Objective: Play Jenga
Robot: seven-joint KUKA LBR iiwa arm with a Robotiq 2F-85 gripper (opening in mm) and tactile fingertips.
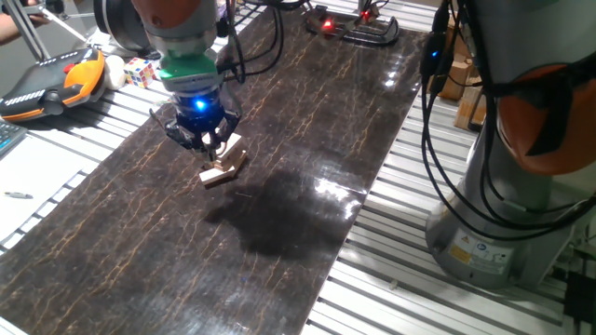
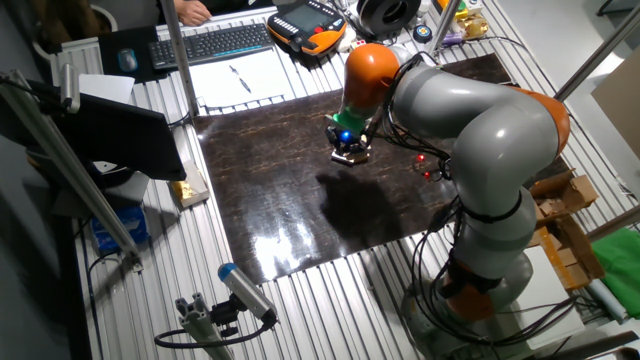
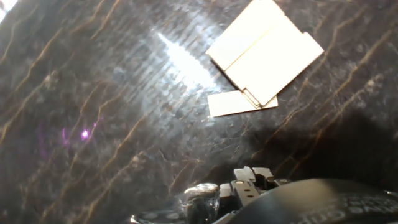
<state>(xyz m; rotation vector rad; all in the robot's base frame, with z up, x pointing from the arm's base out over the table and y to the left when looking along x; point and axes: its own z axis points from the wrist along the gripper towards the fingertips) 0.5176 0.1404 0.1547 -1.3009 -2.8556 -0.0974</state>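
On the dark marbled mat (image 1: 307, 140) that covers the middle of the slatted table (image 1: 56, 177), we have the Jenga (image 1: 223, 167), a low stack of pale wooden blocks, sitting toward the far left part of the mat. Right over it we see the gripper (image 1: 216, 147), blue light glowing on the wrist, fingers pointing down at the top of the stack. From the hand view we get the Jenga (image 3: 264, 53) from above: flat blocks side by side on top, one lower block poking out at the near edge, skewed against the rest. The fingers are shut, but we cannot tell whether they touch the wood; the fixed views are too small and the hand view hides the tips. Off the mat, we spot a multicoloured puzzle cube (image 1: 142, 71) beside an orange-and-black pendant (image 1: 56, 82).
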